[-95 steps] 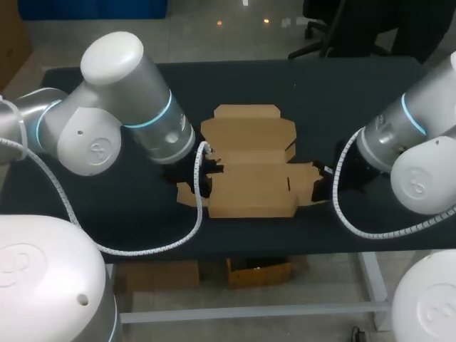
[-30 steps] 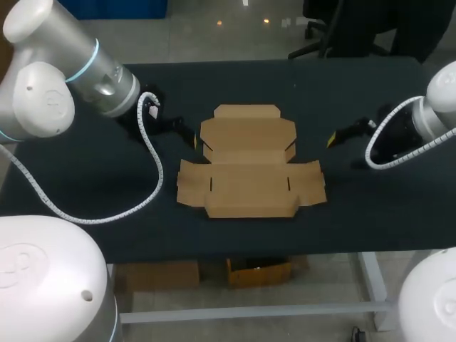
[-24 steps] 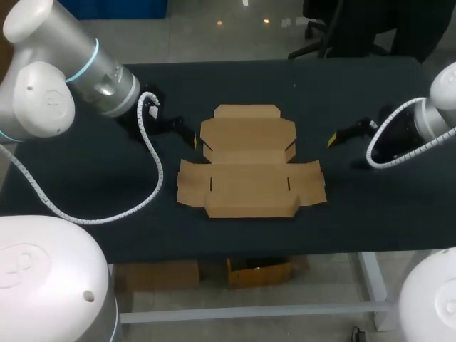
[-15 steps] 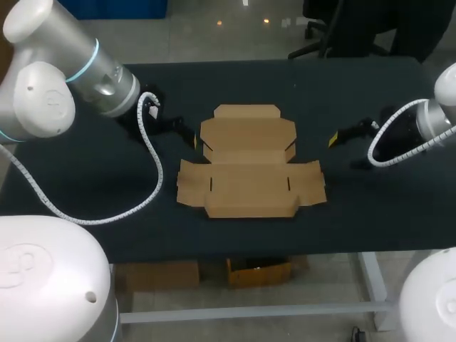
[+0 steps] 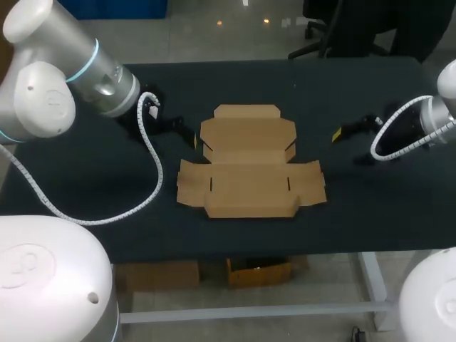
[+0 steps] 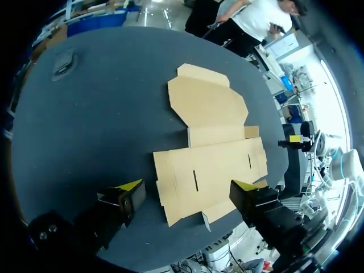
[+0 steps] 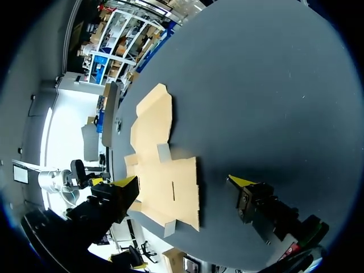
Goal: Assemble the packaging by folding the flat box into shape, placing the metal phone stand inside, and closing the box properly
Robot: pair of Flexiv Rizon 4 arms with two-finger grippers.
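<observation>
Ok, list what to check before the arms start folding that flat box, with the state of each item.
1. Flat box lies unfolded, all of it on the table: ok.
2. Left gripper open and empty: ok.
3. Right gripper open and empty: ok.
4. Both grippers apart from the box, one off each side of it: ok.
5. Nothing resting on the cardboard panels: ok.
6. Metal phone stand found and within reach: cannot tell. A small dark object lies on the table well away from the box, but what it is does not show.
</observation>
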